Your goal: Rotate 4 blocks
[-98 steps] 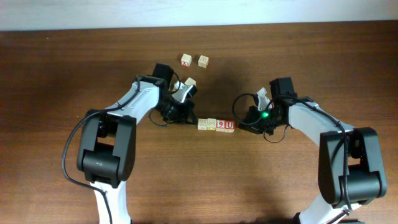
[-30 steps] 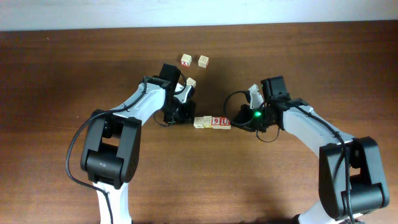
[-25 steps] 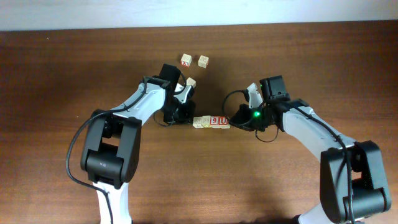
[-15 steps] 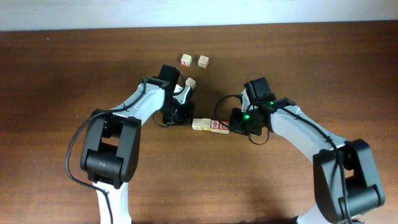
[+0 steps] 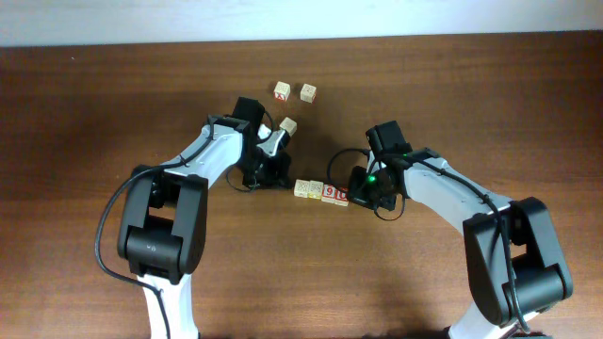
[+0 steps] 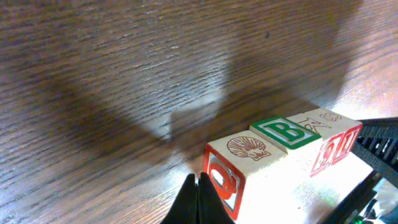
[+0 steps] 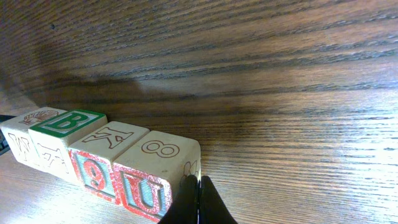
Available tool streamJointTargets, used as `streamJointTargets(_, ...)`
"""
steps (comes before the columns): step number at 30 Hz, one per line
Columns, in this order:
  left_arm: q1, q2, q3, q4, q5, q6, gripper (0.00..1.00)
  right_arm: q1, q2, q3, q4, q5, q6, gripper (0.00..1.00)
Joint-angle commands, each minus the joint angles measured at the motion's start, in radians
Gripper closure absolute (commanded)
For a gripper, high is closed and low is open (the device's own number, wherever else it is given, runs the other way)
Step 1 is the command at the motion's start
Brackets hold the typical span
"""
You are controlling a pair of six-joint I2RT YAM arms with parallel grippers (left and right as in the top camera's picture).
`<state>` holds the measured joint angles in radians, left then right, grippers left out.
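**Four blocks in a row, a closed gripper at each end**

Lined up side by side near the middle of the table: four blocks, faces touching, no gaps visible. In order from the robot's left to its right: shell block, B block, 9 block, U block. Slanting a little in the overhead view, with the U end lower in the picture. Showing on top, in the right wrist view: a brown shell, a green-framed B, a faint K, a faint 8. Showing on the side facing that camera: a red-framed 9 and a red-framed U. All flat on the wood, none tilted or stacked.

Meeting the row at the shell end: left gripper, jaws pressed together with no gap and holding nothing. Tips low at the table, just beside the shell block's red-printed end face; touching or not, cannot tell. Meeting the row at the other end: right gripper, likewise fully closed and empty, tips right at the U block's outer bottom corner. Glowing on the right arm, just behind the gripper: a green light.

Farther back on the table, apart from the row: a red-marked cube and a pale cube near each other. Close beside the wrist of the left arm: a third cube.
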<state>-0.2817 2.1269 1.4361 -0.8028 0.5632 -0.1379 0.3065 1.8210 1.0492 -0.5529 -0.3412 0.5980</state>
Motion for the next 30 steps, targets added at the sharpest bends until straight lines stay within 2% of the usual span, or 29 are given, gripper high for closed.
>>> streamJointTargets(1,0.003,0.012,0.003,-0.002,0.047,0.078,1.00,-0.001,0.015,0.014,-0.002,-0.014,0.001,0.96)
streamJointTargets(8,0.003,0.012,0.003,-0.002,0.104,0.129,1.00,-0.001,0.015,0.015,-0.004,-0.021,-0.007,0.96)
streamJointTargets(11,0.003,0.013,0.003,-0.002,0.103,0.128,1.00,-0.103,0.015,-0.005,0.001,-0.152,-0.098,0.96)
streamJointTargets(13,0.003,0.012,0.003,-0.002,0.103,0.128,1.00,-0.158,0.015,-0.082,0.108,-0.304,-0.127,0.96)
streamJointTargets(15,0.003,0.012,0.003,-0.002,0.104,0.127,1.00,-0.165,0.015,-0.123,0.165,-0.367,-0.130,0.96)
streamJointTargets(21,0.007,0.012,0.003,-0.001,0.114,0.127,1.00,-0.164,0.018,-0.130,0.166,-0.381,-0.121,0.96)
streamJointTargets(25,0.008,0.012,0.003,0.002,0.114,0.127,1.00,-0.192,0.018,-0.160,0.165,-0.328,-0.035,0.96)
streamJointTargets(30,0.008,0.012,0.003,0.006,0.121,0.127,1.00,-0.188,0.018,-0.161,0.180,-0.366,-0.071,0.96)
